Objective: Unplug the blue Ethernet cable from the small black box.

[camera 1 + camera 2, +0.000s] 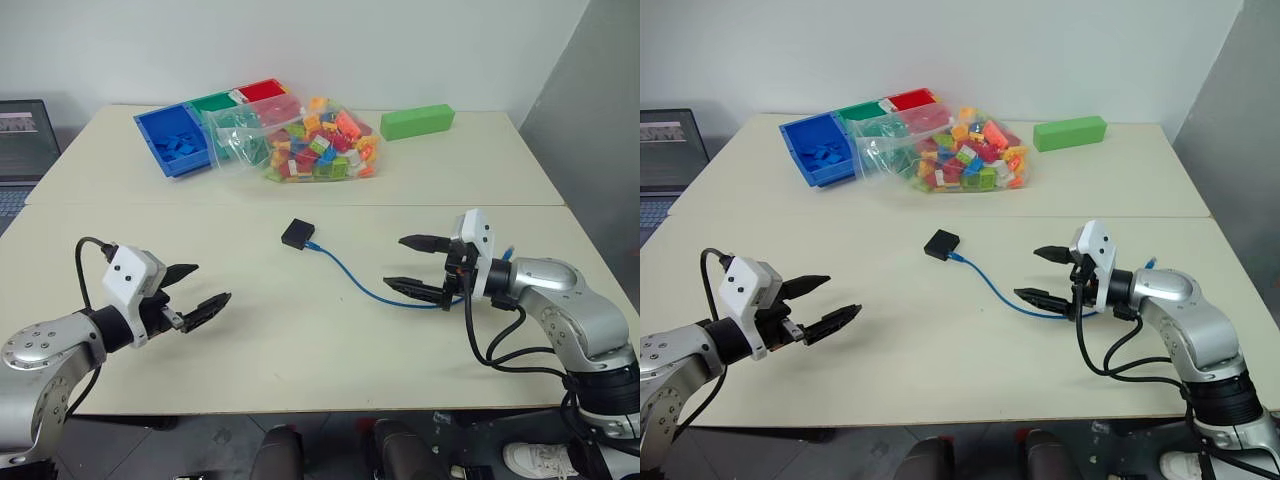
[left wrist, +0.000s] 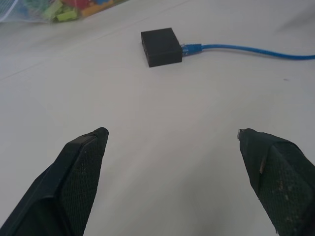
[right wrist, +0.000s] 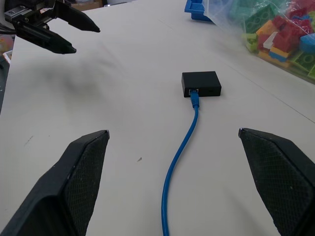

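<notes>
**Both grippers spread, cable still plugged in**

Your left gripper (image 1: 196, 290) and right gripper (image 1: 420, 266) hover over the table (image 1: 300, 330) with fingers wide apart, grasping nothing, both aimed inward, probably so one can brace while the other pulls. Between them, mid-table, sits the small black box (image 1: 297, 234), the blue Ethernet cable (image 1: 350, 280) still seated in its port and trailing toward your right gripper.

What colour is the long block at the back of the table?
Green. The long block shows best in the left eye view.
</notes>
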Robot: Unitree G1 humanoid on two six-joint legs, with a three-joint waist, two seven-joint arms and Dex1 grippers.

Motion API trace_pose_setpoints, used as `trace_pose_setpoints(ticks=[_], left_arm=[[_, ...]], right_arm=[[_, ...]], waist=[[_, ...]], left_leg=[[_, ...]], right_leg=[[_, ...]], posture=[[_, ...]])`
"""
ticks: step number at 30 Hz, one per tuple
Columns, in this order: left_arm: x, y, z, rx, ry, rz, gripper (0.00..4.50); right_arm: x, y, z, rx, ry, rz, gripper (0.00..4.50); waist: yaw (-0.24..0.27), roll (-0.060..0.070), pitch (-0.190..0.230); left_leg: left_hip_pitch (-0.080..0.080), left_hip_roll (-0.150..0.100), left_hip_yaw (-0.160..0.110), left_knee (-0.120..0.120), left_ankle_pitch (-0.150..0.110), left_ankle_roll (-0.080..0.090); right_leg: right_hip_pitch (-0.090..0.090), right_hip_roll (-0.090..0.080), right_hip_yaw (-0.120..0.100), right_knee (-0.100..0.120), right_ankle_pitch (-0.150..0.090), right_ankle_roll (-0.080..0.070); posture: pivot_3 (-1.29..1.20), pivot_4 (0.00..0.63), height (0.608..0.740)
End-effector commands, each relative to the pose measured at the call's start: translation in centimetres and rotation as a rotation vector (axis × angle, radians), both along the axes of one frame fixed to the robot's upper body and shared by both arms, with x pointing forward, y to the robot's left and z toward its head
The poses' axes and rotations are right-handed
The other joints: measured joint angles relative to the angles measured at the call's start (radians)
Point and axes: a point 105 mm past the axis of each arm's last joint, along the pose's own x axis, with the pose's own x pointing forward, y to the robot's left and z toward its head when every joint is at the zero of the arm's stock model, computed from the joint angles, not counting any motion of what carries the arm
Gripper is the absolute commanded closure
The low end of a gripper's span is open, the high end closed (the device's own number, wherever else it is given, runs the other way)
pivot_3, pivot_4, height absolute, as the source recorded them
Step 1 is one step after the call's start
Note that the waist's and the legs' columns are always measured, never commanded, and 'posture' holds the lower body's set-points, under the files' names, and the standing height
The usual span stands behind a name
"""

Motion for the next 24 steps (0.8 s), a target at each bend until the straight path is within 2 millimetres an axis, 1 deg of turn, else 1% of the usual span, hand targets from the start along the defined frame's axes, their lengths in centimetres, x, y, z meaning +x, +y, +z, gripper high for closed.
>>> trace_pose_setpoints(ticks=[1, 9, 13, 17, 19, 20, 24], left_arm=[[0.0, -0.6, 1.5, -0.02, -0.05, -0.02, 0.0], [-0.3, -0.6, 1.4, 0.001, -0.044, -0.021, 0.0], [-0.4, -0.6, 0.9, 0.026, -0.033, -0.031, 0.0], [-0.1, 0.7, -0.8, 0.161, -0.007, -0.033, 0.0], [-0.2, 0.8, -0.9, 0.168, -0.018, -0.055, 0.0], [-0.1, 0.8, -0.6, 0.149, -0.03, -0.061, 0.0], [0.0, 0.8, -0.1, 0.121, -0.039, -0.084, 0.0]], right_arm=[[0.0, -0.1, 1.0, 0.0, -0.053, 0.006, 0.04], [0.2, -0.2, 0.8, -0.005, -0.056, 0.003, 0.04], [0.5, 0.5, 0.2, -0.018, -0.054, 0.0, 0.04], [1.4, 2.7, -0.9, -0.025, -0.053, -0.008, 0.04], [2.3, 4.2, -1.6, -0.034, -0.061, -0.027, 0.04], [3.0, 5.3, -1.9, -0.035, -0.07, -0.042, 0.04], [4.7, 8.0, -2.9, -0.048, -0.095, -0.073, 0.04]], waist=[[0.0, 0.0, 0.0], [0.0, 0.0, 0.0], [-0.001, 0.0, 0.0], [-0.004, 0.0, 0.0], [-0.009, 0.0, 0.0], [-0.01, 0.0, 0.0], [-0.01, 0.0, 0.0]], left_leg=[[0.0, 0.0, 0.0, 0.0, 0.0, 0.0], [0.0, 0.0, 0.0, 0.0, 0.0, 0.0], [0.0, 0.0, 0.0, 0.0, 0.0, 0.0], [0.001, 0.0, 0.0, 0.0, 0.0, 0.0], [0.001, 0.0, 0.0, 0.0, 0.0, 0.0], [0.001, 0.0, 0.0, 0.0, 0.0, 0.0], [0.0, 0.0, 0.0, 0.0, 0.0, 0.0]], right_leg=[[0.0, 0.0, 0.0, 0.0, 0.0, 0.0], [0.0, 0.0, 0.0, 0.0, 0.0, 0.0], [0.0, 0.0, 0.0, 0.0, 0.0, 0.0], [0.0, 0.0, 0.0, 0.0, 0.0, 0.0], [0.0, 0.0, 0.0, 0.0, 0.0, 0.0], [-0.001, 0.0, 0.0, 0.001, 0.0, 0.0], [-0.001, 0.0, 0.0, 0.0, 0.0, 0.0]], posture=[[0.0, 0.15, 0.74], [0.0, 0.15, 0.74], [0.0, 0.15, 0.74], [0.0, 0.15, 0.74], [0.0, 0.15, 0.74], [0.0, 0.15, 0.74], [0.0, 0.15, 0.74]])
